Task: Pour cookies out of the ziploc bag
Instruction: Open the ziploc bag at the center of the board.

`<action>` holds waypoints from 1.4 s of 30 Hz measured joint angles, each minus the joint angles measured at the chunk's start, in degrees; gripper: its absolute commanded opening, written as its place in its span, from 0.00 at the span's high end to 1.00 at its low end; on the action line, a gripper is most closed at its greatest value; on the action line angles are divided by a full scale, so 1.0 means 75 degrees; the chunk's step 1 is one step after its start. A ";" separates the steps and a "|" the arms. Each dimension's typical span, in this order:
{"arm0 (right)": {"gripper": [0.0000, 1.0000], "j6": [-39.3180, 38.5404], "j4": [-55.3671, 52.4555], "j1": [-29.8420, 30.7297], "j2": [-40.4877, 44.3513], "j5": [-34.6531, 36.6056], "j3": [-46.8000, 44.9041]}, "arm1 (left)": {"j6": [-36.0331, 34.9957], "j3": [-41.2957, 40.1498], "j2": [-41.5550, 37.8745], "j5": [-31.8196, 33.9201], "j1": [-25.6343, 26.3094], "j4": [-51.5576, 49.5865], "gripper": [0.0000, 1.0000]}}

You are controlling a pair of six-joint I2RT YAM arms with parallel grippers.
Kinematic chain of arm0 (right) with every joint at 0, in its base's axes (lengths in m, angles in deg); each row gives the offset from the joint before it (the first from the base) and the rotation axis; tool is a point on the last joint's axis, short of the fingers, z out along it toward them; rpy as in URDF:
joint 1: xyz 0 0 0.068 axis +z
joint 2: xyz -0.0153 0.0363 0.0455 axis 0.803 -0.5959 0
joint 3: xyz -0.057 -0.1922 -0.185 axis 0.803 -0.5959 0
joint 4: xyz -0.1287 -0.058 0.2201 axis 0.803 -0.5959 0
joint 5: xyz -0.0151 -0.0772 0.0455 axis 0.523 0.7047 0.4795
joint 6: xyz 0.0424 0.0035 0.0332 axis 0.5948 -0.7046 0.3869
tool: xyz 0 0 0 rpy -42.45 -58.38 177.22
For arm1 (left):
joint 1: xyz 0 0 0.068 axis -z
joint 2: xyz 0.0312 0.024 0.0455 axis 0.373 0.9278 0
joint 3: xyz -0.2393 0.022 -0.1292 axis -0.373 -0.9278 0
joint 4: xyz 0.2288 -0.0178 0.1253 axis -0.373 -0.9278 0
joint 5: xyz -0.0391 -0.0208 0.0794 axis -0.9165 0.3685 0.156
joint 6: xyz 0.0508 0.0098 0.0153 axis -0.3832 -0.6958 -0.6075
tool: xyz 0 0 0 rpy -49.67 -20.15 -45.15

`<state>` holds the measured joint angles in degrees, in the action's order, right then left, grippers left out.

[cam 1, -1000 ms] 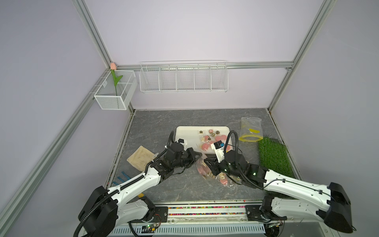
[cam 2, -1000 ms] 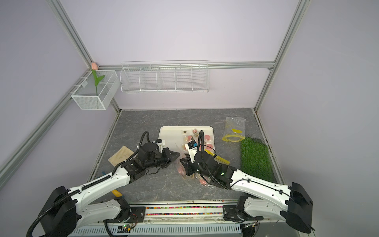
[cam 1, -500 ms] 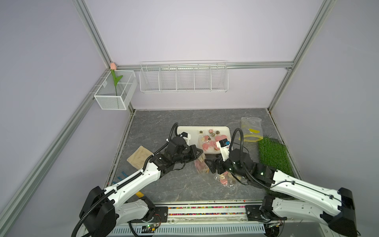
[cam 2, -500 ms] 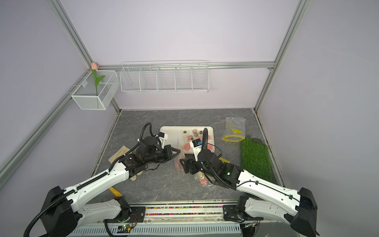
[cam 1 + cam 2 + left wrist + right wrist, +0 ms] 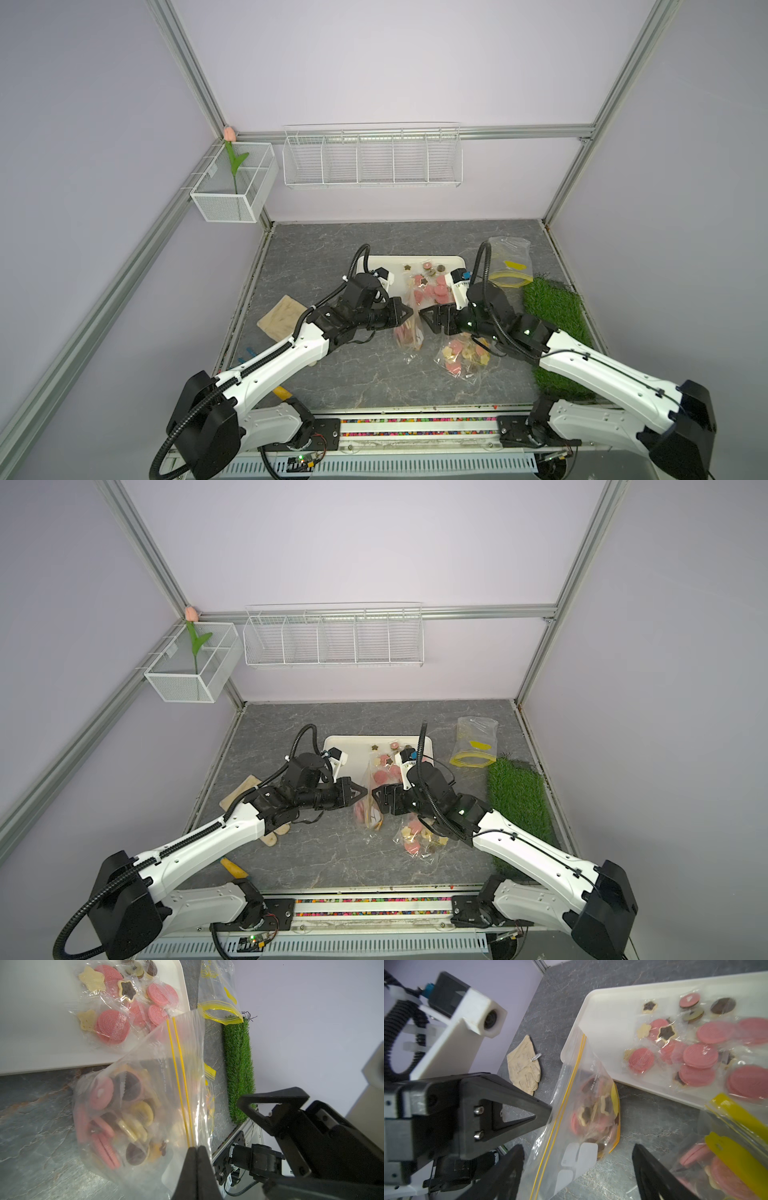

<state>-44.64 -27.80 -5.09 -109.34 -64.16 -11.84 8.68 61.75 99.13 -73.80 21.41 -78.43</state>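
Our right gripper (image 5: 576, 1148) has just sprung wide open, holding nothing. Our left gripper (image 5: 196, 1148) alone pinches the ziploc bag (image 5: 166, 1059) by its zipper edge. The cookies (image 5: 104, 1093) are still inside, beside the white tray (image 5: 41, 1022), so pouring remains.

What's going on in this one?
The left gripper is shut on the zip edge of a ziploc bag, holding it upright beside the tray, with cookies bunched in the bag's bottom. The right gripper is open facing the bag and grips nothing. Wrapped cookies already lie on the tray. A second bag of cookies lies flat on the table, and an empty bag sits by the grass mat.
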 measured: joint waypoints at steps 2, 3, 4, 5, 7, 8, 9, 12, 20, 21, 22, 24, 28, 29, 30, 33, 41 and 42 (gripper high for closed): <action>0.23 0.0134 0.0044 -0.0052 -0.0344 -0.0213 0.0134 | 0.0003 -0.0009 0.0000 -0.0023 0.0000 -0.0015 1.00; 0.25 0.0181 0.0090 -0.0070 -0.0469 -0.0303 0.0201 | 0.0000 -0.0009 0.0000 -0.0029 0.0000 -0.0017 1.00; 0.27 0.0251 0.0175 -0.0085 -0.0580 -0.0373 0.0248 | 0.0000 -0.0009 0.0000 -0.0035 0.0000 -0.0017 1.00; 0.28 0.0329 0.0280 -0.0090 -0.0667 -0.0431 0.0286 | 0.0000 -0.0009 0.0000 -0.0050 0.0003 -0.0017 1.00; 0.31 0.0466 0.0507 -0.0099 -0.0810 -0.0533 0.0321 | -0.0009 -0.0009 0.0000 -0.0055 0.0017 -0.0023 1.00; 0.33 0.0530 0.0615 -0.0099 -0.0866 -0.0560 0.0326 | -0.0023 -0.0009 0.0000 -0.0067 0.0023 -0.0026 1.00; 0.35 0.0577 0.0685 -0.0096 -0.0924 -0.0580 0.0338 | -0.0035 -0.0009 0.0000 -0.0076 0.0029 -0.0029 1.00; 0.41 0.0740 0.0822 -0.0099 -0.1107 -0.0612 0.0437 | -0.0052 -0.0009 0.0000 -0.0079 0.0035 -0.0029 1.00; 0.51 0.0991 0.1116 -0.0181 -0.1241 -0.0539 0.0417 | -0.0052 -0.0012 -0.0003 -0.0073 0.0035 -0.0175 1.00; 0.52 0.1008 0.1134 -0.0192 -0.1227 -0.0525 0.0391 | -0.0052 -0.0012 -0.0003 -0.0073 0.0035 -0.0175 1.00; 0.53 0.1008 0.1137 -0.0216 -0.1212 -0.0522 0.0364 | -0.0050 -0.0012 -0.0003 -0.0076 0.0035 -0.0175 1.00; 0.54 0.1017 0.1139 -0.0236 -0.1204 -0.0527 0.0347 | -0.0047 -0.0012 -0.0003 -0.0076 0.0035 -0.0172 1.00; 0.57 0.1032 0.1239 -0.0239 -0.1209 -0.0554 0.0154 | -0.0050 -0.0012 -0.0003 -0.0076 0.0035 -0.0166 1.00; 0.57 0.1035 0.1244 -0.0239 -0.1215 -0.0577 0.0085 | -0.0047 -0.0012 -0.0003 -0.0076 0.0035 -0.0166 1.00; 0.57 0.1035 0.1256 -0.0242 -0.1218 -0.0600 0.0035 | -0.0047 -0.0012 -0.0003 -0.0076 0.0035 -0.0166 1.00; 0.58 0.1040 0.1265 -0.0242 -0.1224 -0.0656 -0.0050 | -0.0047 -0.0012 -0.0003 -0.0079 0.0035 -0.0172 1.00; 0.61 0.1046 0.1422 -0.0242 -0.1230 -0.0807 -0.0064 | -0.0047 -0.0012 -0.0006 -0.0073 0.0035 -0.0195 1.00; 0.62 0.1055 0.1448 -0.0242 -0.1230 -0.0833 -0.0064 | -0.0047 -0.0012 -0.0006 -0.0073 0.0035 -0.0195 1.00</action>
<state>-36.73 -16.93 -6.90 -118.56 -70.41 -12.32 8.33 61.66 99.08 -74.35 21.67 -79.90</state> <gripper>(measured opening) 0.401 0.046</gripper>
